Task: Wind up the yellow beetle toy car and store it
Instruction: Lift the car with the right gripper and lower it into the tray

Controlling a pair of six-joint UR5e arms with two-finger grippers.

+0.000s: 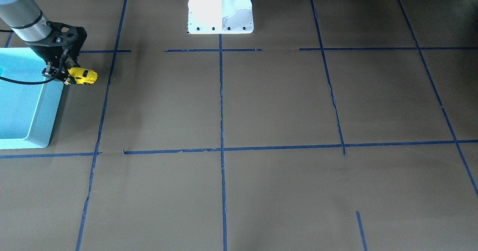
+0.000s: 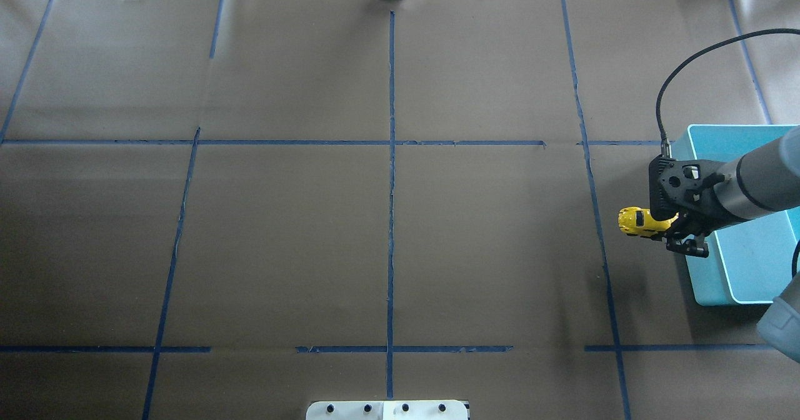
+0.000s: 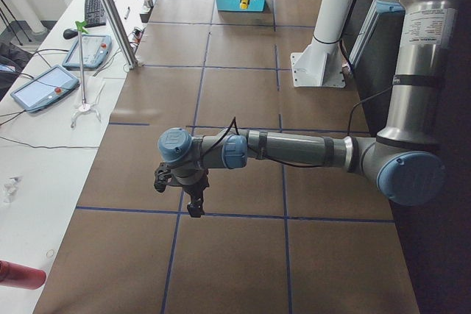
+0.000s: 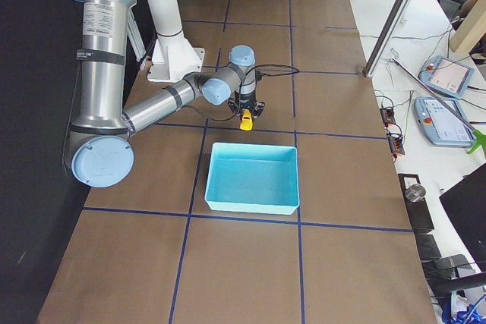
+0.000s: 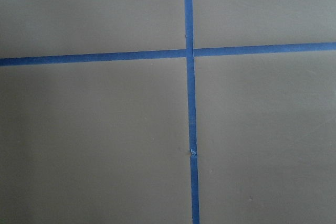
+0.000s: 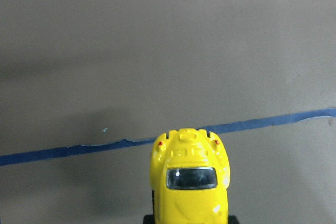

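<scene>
The yellow beetle toy car [image 2: 636, 221] is tiny, bright yellow and has dark windows. My right gripper [image 2: 674, 227] is shut on one end of it and holds it over the brown paper, just outside the long wall of the light blue bin [image 2: 703, 276]. The car also shows in the front view [image 1: 84, 75], in the right side view [image 4: 247, 119] and close up in the right wrist view [image 6: 190, 182]. The bin [image 1: 41, 131] holds nothing that I can see. My left gripper [image 3: 193, 207] hangs far away over a tape crossing; I cannot tell whether it is open or shut.
The white robot base [image 1: 220, 8] stands at the table's middle edge. Blue tape lines [image 1: 222, 150] divide the brown paper. A side bench with tablets [image 3: 44, 86] and a metal post [image 3: 110, 12] runs along the far side.
</scene>
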